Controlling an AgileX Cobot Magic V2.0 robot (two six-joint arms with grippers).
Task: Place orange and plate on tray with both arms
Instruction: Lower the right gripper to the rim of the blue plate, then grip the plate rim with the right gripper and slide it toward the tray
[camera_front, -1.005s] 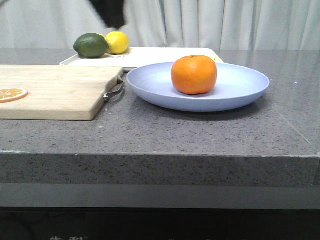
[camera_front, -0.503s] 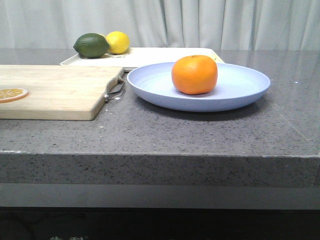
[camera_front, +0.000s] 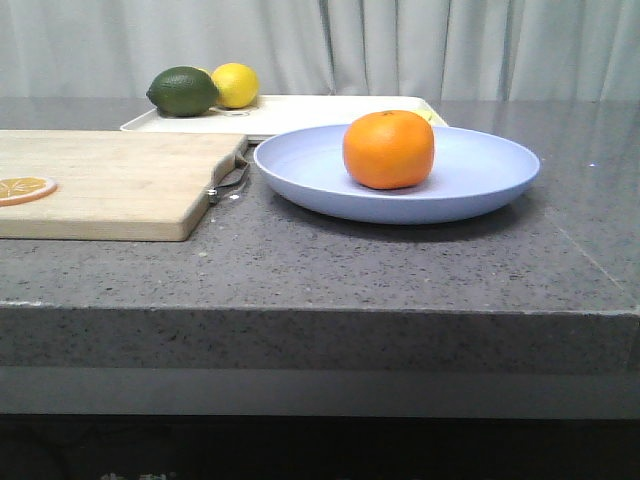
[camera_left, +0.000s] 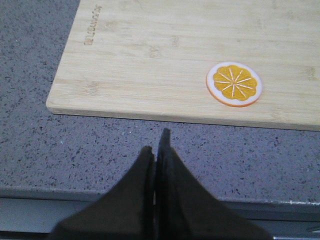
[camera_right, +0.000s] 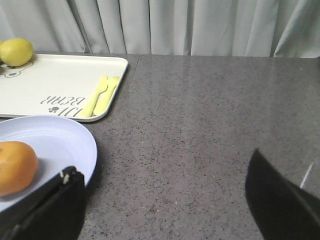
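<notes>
Orange (camera_front: 388, 149) sits on plate (camera_front: 396, 172) just before tray (camera_front: 290, 115); right gripper (camera_right: 165, 200) spread wide, left gripper (camera_left: 157, 150) pinched empty: grip plate rim level.

One orange (camera_front: 388, 149), one plate (camera_front: 480, 180), one tray (camera_front: 330, 108) — each at centre frame in the front view. One lemon (camera_front: 235, 84) and one avocado (camera_front: 182, 91), upper left. One cutting board (camera_front: 110, 180) with one orange slice (camera_front: 24, 188), at left. Two yellow utensils (camera_right: 100, 96) on the tray — seen from the right wrist. Two grippers: left (camera_left: 157, 150), right (camera_right: 165, 200).
</notes>
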